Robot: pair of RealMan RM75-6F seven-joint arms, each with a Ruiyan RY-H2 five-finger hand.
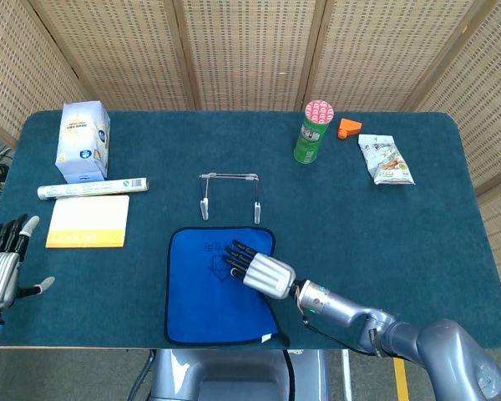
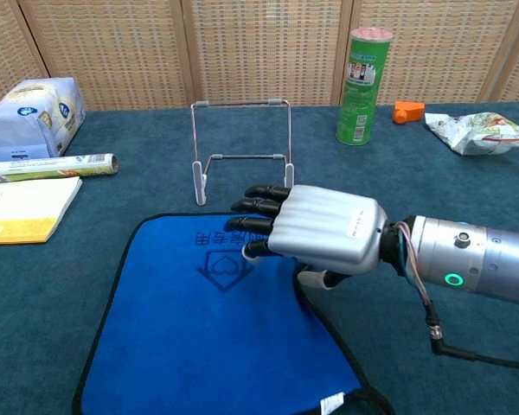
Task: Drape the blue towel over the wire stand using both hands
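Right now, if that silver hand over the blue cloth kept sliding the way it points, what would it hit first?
Probably the wire stand. The right hand points across the blue towel toward its base, though height is hard to judge.

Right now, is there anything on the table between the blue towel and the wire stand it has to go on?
Nothing visible. The blue towel lies flat just in front of the wire stand, with only bare table between them. The right hand is over the towel's far right part. The left hand waits off to the side.
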